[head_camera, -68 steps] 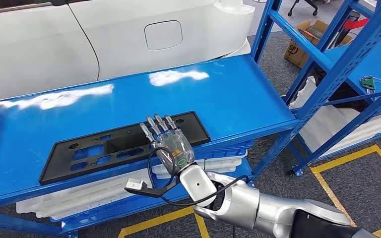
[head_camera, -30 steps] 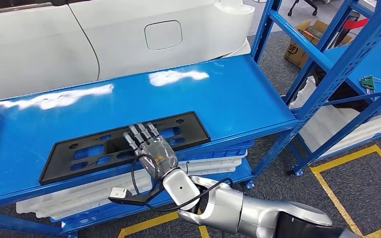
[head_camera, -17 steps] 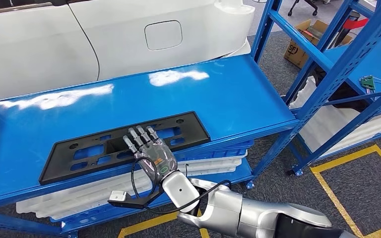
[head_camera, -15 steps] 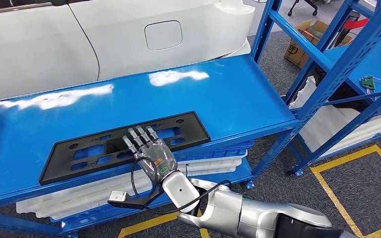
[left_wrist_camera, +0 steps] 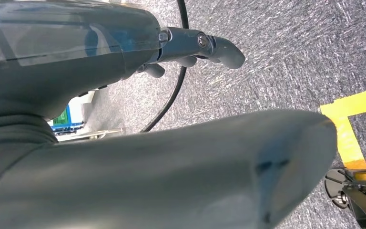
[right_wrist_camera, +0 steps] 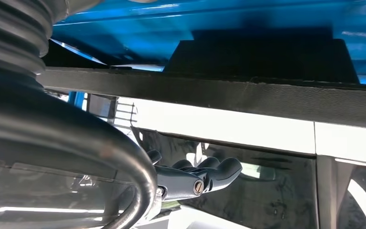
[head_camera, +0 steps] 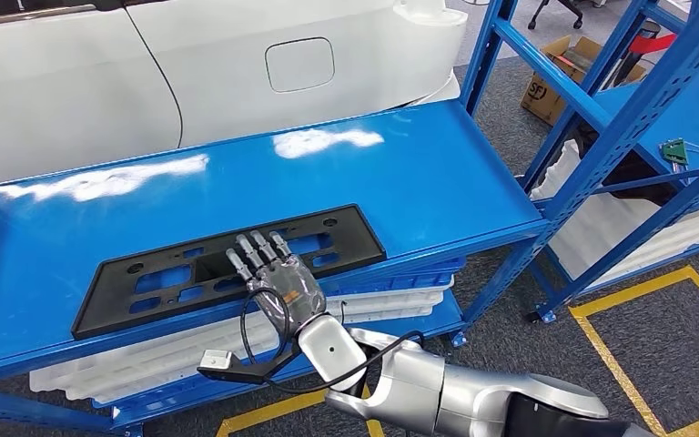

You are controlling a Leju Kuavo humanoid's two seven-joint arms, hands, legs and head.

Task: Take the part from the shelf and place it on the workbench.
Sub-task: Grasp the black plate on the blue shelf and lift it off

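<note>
Black flat part (head_camera: 227, 266) lying lengthwise on blue shelf top (head_camera: 400, 182), near its front edge, with cut-outs showing blue through it. Right hand (head_camera: 278, 282) placed over the part's front edge, roughly mid-length, back of hand up, fingers (head_camera: 257, 250) extended and slightly apart across the part's surface. Cannot tell whether the thumb sits under the edge, so grip not confirmed. In right wrist view, dark fingers (right_wrist_camera: 205, 175) seen together, extended, below the part's dark underside (right_wrist_camera: 248, 90); contact not discernible.

Left hand (left_wrist_camera: 124, 95) seen in left wrist view above grey carpet (left_wrist_camera: 276, 52) with a yellow floor line (left_wrist_camera: 348, 119); fingers (left_wrist_camera: 209, 45) partly extended, nothing seen in them, but exact state cannot be told.

Surroundings: white car body (head_camera: 191, 73) with fuel flap (head_camera: 299, 64) directly behind the shelf. White trays (head_camera: 173, 350) stacked on the lower level beneath the top, just under the hand's wrist. Black cable (head_camera: 264, 346) looping from the right wrist to a small camera bracket (head_camera: 223, 362) hanging in front of the trays. Blue shelf frame (head_camera: 601, 118) to the right, well apart from the part, with white material on its lower level. Cardboard box (head_camera: 555, 86) on the floor beyond. Yellow tape (head_camera: 637, 291) on the floor at right.
</note>
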